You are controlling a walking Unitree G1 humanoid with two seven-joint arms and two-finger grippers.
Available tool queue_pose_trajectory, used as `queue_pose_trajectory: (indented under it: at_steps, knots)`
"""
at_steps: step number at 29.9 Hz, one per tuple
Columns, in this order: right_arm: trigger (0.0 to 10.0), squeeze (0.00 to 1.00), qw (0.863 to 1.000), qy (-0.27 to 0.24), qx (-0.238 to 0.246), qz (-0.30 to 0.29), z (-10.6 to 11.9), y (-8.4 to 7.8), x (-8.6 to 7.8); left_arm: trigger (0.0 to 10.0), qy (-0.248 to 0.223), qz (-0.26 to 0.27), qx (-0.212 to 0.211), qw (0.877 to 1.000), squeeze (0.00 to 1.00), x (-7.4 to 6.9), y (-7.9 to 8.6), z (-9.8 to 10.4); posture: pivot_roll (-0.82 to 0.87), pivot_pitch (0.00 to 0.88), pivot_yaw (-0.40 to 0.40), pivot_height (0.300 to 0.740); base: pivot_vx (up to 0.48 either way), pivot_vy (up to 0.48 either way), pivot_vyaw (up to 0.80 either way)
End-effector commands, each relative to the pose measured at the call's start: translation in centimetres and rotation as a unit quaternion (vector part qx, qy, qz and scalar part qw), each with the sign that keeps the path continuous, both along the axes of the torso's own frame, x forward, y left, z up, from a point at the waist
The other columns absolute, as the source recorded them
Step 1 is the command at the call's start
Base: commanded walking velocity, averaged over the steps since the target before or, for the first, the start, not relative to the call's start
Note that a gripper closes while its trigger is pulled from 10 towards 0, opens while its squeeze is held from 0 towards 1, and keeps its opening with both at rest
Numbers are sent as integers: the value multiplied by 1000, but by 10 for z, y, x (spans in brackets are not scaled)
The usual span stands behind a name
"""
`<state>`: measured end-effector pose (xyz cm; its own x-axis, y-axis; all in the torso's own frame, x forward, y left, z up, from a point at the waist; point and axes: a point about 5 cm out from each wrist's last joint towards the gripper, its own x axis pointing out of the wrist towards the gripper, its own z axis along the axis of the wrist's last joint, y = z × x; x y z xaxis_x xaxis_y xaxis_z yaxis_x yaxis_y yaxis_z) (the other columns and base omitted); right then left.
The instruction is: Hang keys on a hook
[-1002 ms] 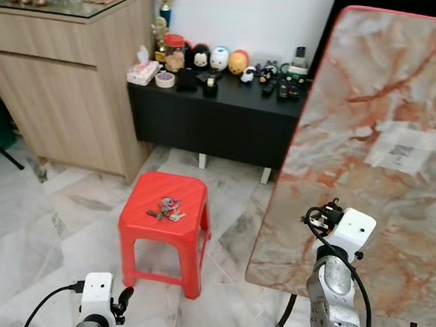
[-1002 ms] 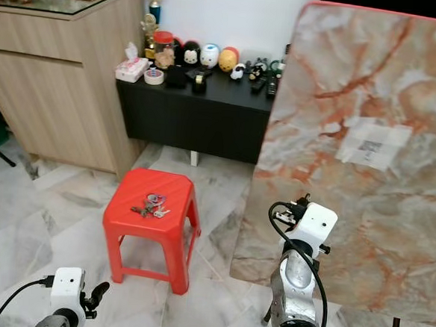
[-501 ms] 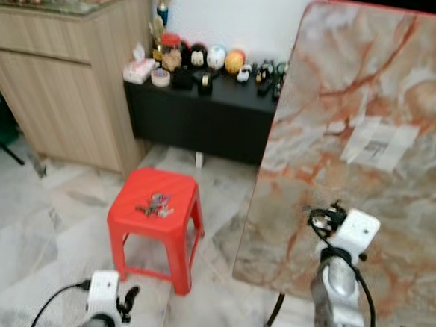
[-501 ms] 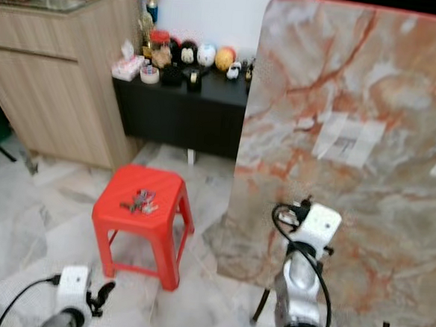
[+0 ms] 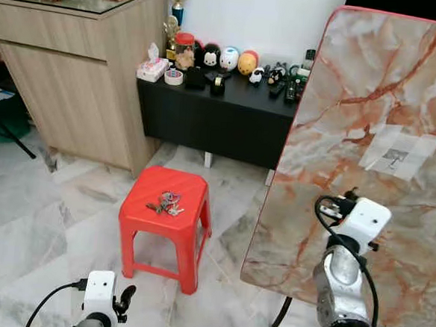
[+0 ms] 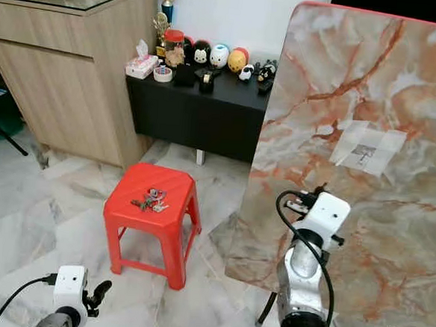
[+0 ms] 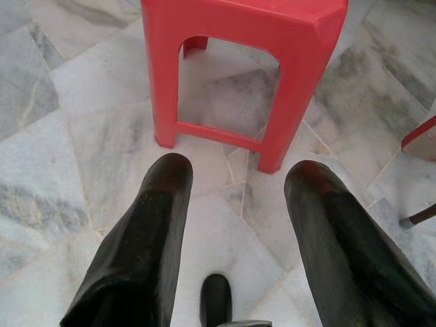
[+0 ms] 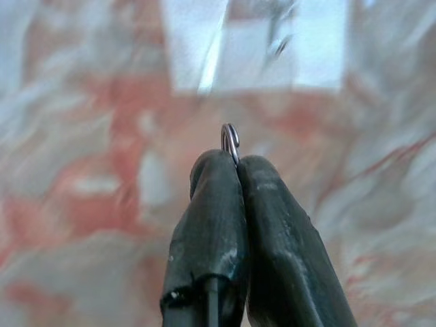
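A bunch of keys [image 5: 166, 202] lies on top of a red plastic stool [image 5: 192, 207]. A marble board [image 5: 371, 107] stands upright on the right and bears a white patch with a small hook [image 5: 393, 155]. My right arm [image 5: 342, 277] is raised in front of that board. In the right wrist view my right gripper [image 8: 235, 163] is shut on a thin metal key ring [image 8: 230, 142], which points at the white patch [image 8: 252, 48]. My left gripper [image 7: 238, 177] hangs low and open above the floor, facing the stool [image 7: 238, 41].
A black low cabinet [image 5: 221, 111] with toys, tape and remotes stands against the wall. A tall wooden cabinet [image 5: 66, 85] is at the left. Marble floor tiles [image 5: 34, 225] lie open around the stool. The board's metal legs [image 5: 281, 314] stand beside my right arm.
The whole picture swung left and back, so the camera moved. The keys stay on the stool and my right gripper stays raised before the board.
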<state>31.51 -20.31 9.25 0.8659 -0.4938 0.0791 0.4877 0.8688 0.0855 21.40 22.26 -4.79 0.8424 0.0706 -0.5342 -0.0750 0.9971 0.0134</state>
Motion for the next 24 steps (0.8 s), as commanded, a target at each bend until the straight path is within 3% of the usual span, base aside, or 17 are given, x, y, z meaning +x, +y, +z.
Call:
queue_pose_trajectory:
  at_steps: [1, 8, 14, 24]
  knots:
    - [10000, 0, 999, -24, -13, -18, 12, -6, 2, 10000, 2, 0, 0, 1000, 0, 0, 1, 0, 67, 1, -59, 740, 0, 0, 0]
    - [10000, 0, 999, -37, -11, -37, 19, -9, 3, 10000, -1, -2, -1, 1000, 0, 1, -1, 1, 68, 0, -59, 740, 0, 0, 0]
    - [10000, 0, 999, -18, 27, 26, 8, 4, 6, 10000, 0, -9, 5, 1000, 0, 1, -2, 0, 67, 0, -58, 740, 0, 0, 0]
    - [10000, 0, 998, -16, 38, 50, 5, 14, 6, 10000, -3, -7, 8, 1000, 0, 2, -2, 1, 67, 1, -60, 740, 0, -390, 0]
